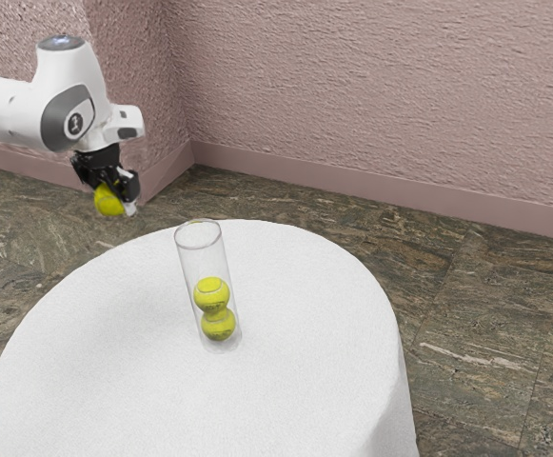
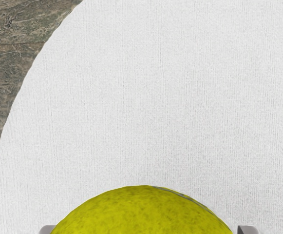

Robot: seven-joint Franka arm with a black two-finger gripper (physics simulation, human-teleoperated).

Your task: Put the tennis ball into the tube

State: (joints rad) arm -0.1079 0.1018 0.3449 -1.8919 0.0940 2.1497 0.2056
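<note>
The tennis ball [image 1: 108, 202] is showing a vivid yellow-green, round and slightly mottled, with a thin greyish seam curving across its surface in the wrist view. The black gripper [image 1: 116, 195] is pinching it, its two fingers pressing from opposite sides. The ball is hanging in the air toward the exterior view's left of the tube [image 1: 200, 257] and well apart from it – outside the tube.

The tube is standing on the table as a tall, clear cylinder, its smooth wall letting the white behind it show through and its round mouth facing upward. Inside, two more yellow-green balls are taking up the lower part: the upper ball [image 1: 211, 288] is resting on the lower ball [image 1: 218, 326], while the space above them is staying open to the rim.

The round table [image 1: 114, 324] is wearing a white cloth with a fine woven texture, draping over the edge. Beyond it, a stone-look floor [image 1: 485, 305] is spreading in grey-brown with pale veins. A rough pink wall [image 1: 352, 95] is rising behind, a smoother baseboard [image 1: 381, 192] running along its foot. The white-and-grey arm [image 1: 29, 109] is reaching in from the exterior view's left.
</note>
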